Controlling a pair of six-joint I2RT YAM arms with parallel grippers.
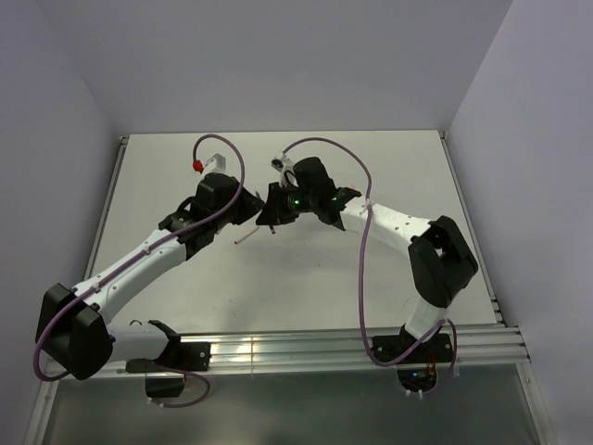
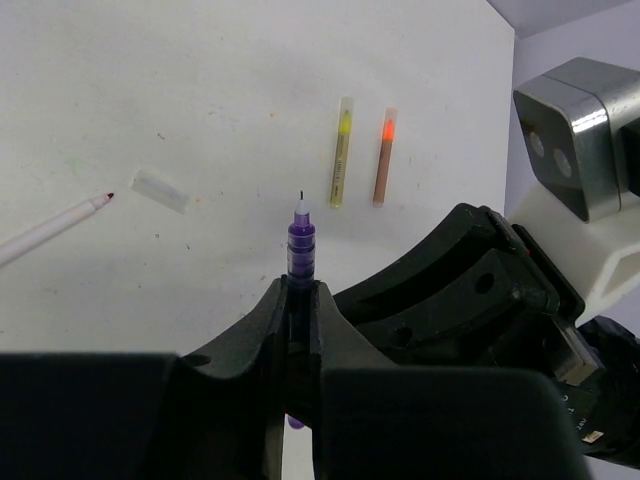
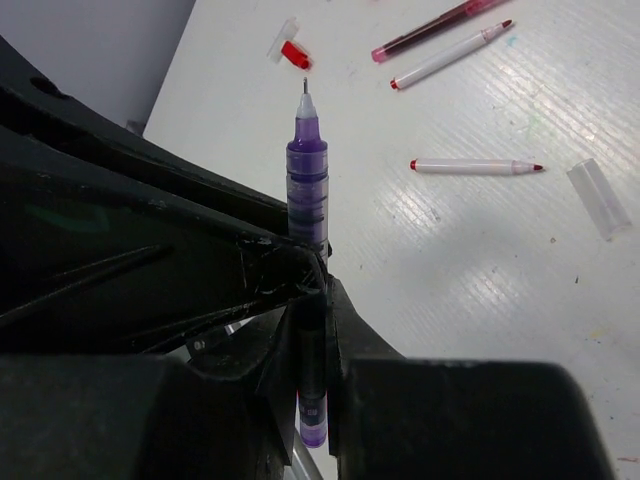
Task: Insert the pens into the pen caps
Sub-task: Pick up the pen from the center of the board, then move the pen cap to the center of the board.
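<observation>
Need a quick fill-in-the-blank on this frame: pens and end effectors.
1. The held pen in the left end effector has a ___ barrel.
2. The held pen's tip carries no ___.
3. On the table, the yellow pen has a neighbour coloured ___.
Missing: purple; cap; orange.
</observation>
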